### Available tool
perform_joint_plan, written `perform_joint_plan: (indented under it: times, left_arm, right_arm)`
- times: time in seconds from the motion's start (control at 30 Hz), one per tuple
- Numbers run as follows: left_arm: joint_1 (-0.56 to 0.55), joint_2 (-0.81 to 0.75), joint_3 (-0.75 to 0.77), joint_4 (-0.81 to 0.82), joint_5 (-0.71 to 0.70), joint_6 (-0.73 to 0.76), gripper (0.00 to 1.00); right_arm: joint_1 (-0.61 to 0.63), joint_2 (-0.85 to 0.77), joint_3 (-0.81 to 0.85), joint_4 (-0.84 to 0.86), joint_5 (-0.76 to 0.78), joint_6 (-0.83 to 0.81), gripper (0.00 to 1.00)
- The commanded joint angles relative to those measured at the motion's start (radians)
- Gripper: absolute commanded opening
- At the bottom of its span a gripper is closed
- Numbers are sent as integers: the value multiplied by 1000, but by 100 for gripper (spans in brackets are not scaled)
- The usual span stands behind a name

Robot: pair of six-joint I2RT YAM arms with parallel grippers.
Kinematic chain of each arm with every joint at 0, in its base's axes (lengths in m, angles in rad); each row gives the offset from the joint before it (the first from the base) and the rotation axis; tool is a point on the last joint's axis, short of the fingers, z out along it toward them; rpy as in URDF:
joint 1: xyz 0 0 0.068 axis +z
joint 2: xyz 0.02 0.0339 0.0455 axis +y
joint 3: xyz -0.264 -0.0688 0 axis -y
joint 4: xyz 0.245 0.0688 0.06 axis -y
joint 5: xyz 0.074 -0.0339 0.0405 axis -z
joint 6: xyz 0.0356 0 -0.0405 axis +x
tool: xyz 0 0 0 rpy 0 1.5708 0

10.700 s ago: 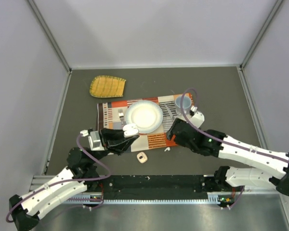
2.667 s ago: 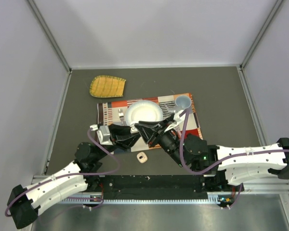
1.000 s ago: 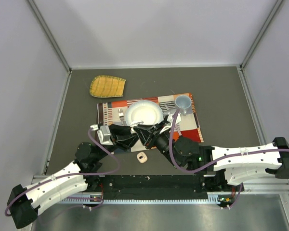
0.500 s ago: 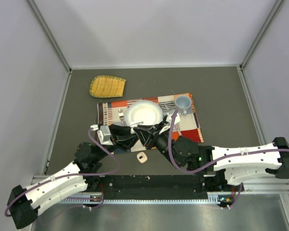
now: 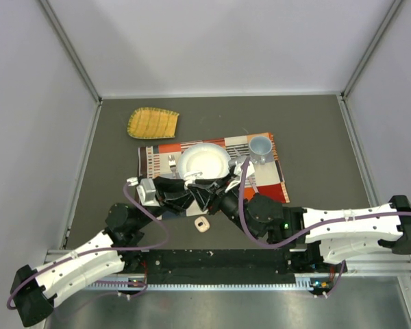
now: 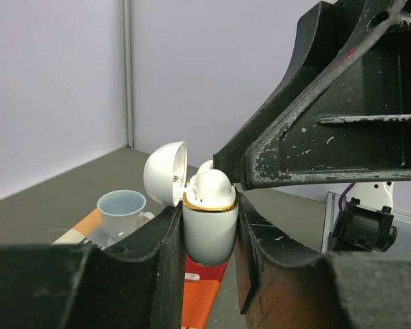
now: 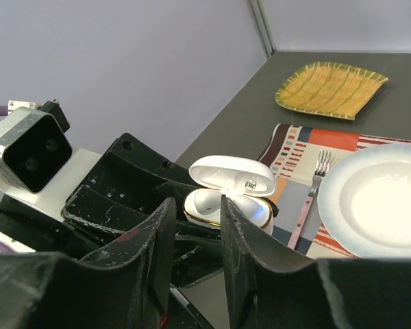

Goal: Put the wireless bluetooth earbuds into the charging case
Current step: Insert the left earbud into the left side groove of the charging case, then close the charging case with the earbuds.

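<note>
Left jaws clamp the white, gold-rimmed charging case (image 6: 209,229), lid open; right jaws hover over it, grip indiscernible.

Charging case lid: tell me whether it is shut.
No. In the left wrist view the lid stands swung open beside the charging case, which the left claw grips.

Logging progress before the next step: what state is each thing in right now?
charging case: upright, lid open, gripped by the left claw
left claw: shut on the charging case
right claw: close to the case, grip unclear
cup: upright, empty
plate: empty
</note>
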Motion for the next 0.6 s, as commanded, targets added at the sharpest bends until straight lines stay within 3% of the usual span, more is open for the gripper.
perform_joint_plan:
  times: [0.0,0.57]
  left_arm:
    - [-1,-16,33,56,-6,-4,0]
    - [-1,-22,30,49,-6,-2,0]
  right_arm:
    - [15,-28,60,-13,-12,-20,33]
    - [13,-93,66,60,4,-78,38]
